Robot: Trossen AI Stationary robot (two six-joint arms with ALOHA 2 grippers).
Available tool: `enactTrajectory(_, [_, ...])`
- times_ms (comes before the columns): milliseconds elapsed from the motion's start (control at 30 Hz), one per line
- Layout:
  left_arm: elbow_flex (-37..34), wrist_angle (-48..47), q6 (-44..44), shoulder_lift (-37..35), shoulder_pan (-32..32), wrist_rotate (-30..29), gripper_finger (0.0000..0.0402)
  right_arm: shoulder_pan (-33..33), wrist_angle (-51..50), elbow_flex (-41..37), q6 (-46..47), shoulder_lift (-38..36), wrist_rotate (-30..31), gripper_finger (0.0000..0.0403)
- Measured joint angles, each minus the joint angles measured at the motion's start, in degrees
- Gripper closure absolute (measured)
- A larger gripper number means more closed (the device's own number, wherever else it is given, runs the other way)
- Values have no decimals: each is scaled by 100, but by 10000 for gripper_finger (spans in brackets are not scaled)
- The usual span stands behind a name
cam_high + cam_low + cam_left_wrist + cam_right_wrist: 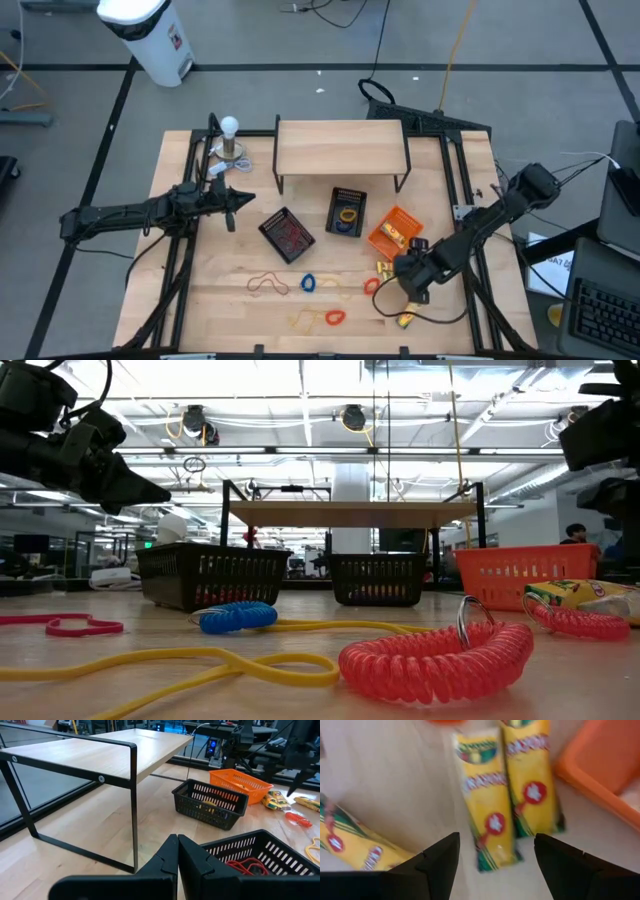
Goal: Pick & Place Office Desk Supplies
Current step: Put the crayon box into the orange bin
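Hovering with its fingers spread wide, the right gripper (495, 857) hangs just above 2 yellow packets (487, 805) lying side by side on the table (215, 300) beside the orange tray (395, 232); a 3rd packet (350, 845) lies nearby. The left gripper (177, 855), fingers pressed together, waits near the black mesh tray (287, 232), while coiled loops (308, 284) lie scattered along the table's front
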Motion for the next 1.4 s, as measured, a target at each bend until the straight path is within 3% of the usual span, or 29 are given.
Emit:
enactTrajectory(167, [0,0,0,0,-1,0,398,0,369,0,-33,259,-289,160])
enactTrajectory(700, [-4,7,-2,2,0,-2,398,0,809,-317,31,437,-255,163])
enactTrajectory(833, [-4,9,-3,2,-2,-2,398,-20,817,-317,-14,416,-391,202])
enactTrajectory(1100, [-9,37,-37,1,-1,0,398,-13,737,-348,18,-55,-1018,334])
enactTrajectory(1267, [-9,39,-35,2,0,-2,398,-15,728,-348,-52,-656,-1086,340])
enactTrajectory(1400, [-9,39,-35,2,-1,-2,398,-15,932,-345,-313,-1194,-757,335])
